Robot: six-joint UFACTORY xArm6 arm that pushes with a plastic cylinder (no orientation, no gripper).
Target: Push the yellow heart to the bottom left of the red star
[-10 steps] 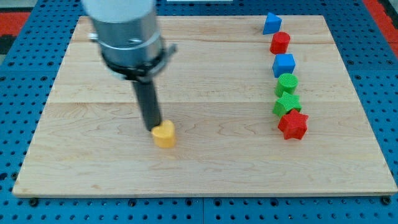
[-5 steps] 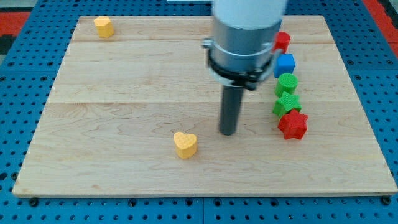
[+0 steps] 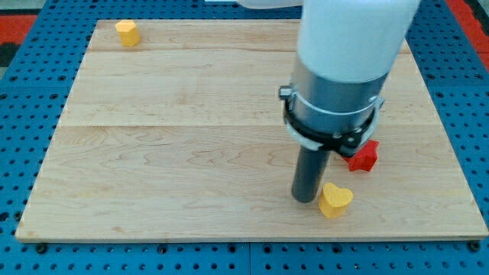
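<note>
Yellow heart [image 3: 335,200] lies on the wooden board [image 3: 153,153] near the view's bottom edge, below and to the view's left of the red star [image 3: 365,155], close to it but apart from it.

Items, view's left to view's right, located from the red star:
- A second yellow block [image 3: 127,33], shape unclear, sits far to the view's left and well toward the view's top, near the board's corner.
- My tip [image 3: 305,198] stands below and to the view's left of the star and just beside the heart's left side. Contact between tip and heart cannot be confirmed.
- The arm body [image 3: 344,69], a light upper housing over a grey collar, rises above the rod and covers the star's upper left part and the board area above it.

Jaw state: the arm carries no jaws, only the straight dark rod; nothing is held.

Markings: no legible writing or labels.

Materials: the board is pale planked wood with visible grain. It rests on a blue perforated panel [image 3: 23,114]. The blocks are matte and solid-coloured. The heart shows two rounded lobes toward the view's top.
</note>
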